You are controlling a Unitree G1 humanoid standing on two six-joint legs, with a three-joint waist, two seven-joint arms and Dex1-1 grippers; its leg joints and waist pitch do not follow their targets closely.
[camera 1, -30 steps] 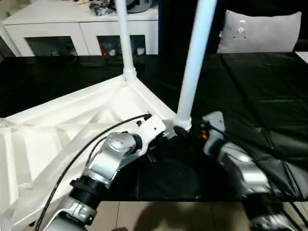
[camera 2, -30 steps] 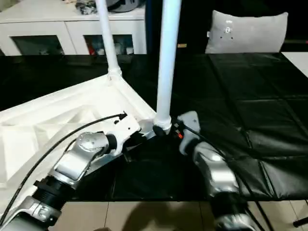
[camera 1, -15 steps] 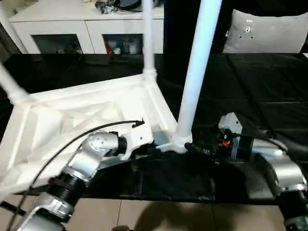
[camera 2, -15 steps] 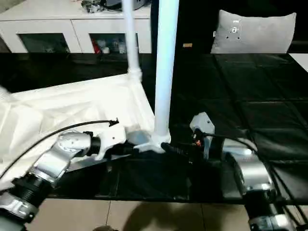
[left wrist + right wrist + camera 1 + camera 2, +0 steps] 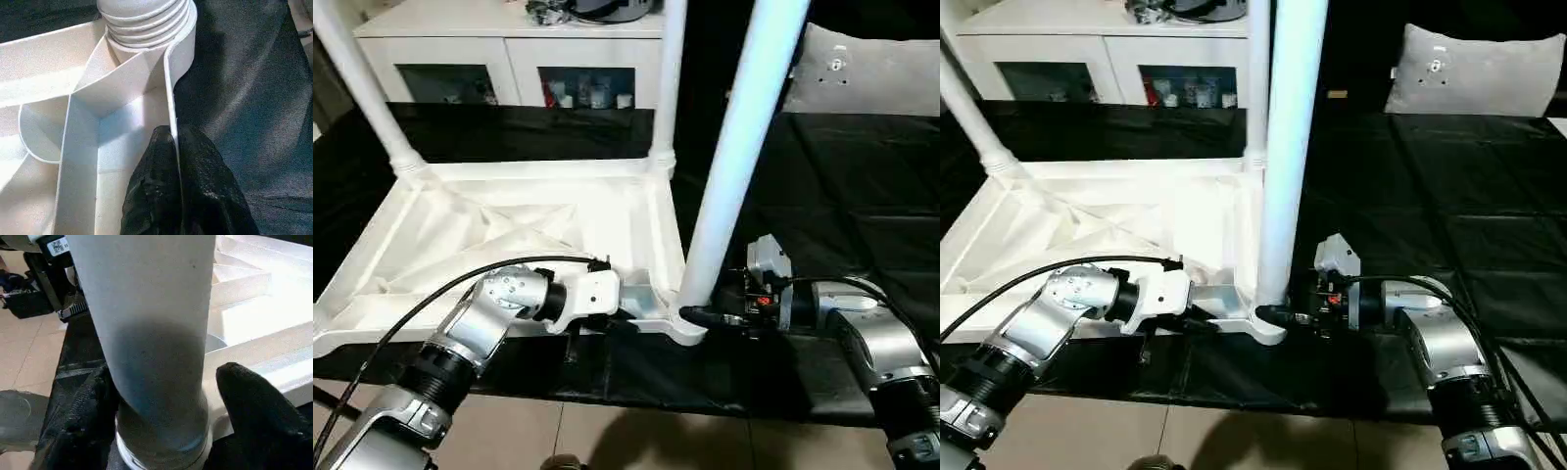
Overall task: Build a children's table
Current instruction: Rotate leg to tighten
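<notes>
A white children's table (image 5: pixel 509 235) lies upside down on a black-covered work surface (image 5: pixel 862 176), legs pointing up. At its near edge, the left gripper (image 5: pixel 178 161) pinches the thin rim wall between its two fingers, just beside the corner socket. To the right, the nearest leg (image 5: pixel 729 166) stands upright in that socket; the right gripper (image 5: pixel 161 401) straddles its base, fingers spread on either side.

A black-covered desk (image 5: pixel 862 186) stood before a white cabinet (image 5: pixel 509 54) with glass doors; a grey cushion (image 5: pixel 1474 69) lay behind, and beige tiled floor (image 5: pixel 1234 441) showed below.
</notes>
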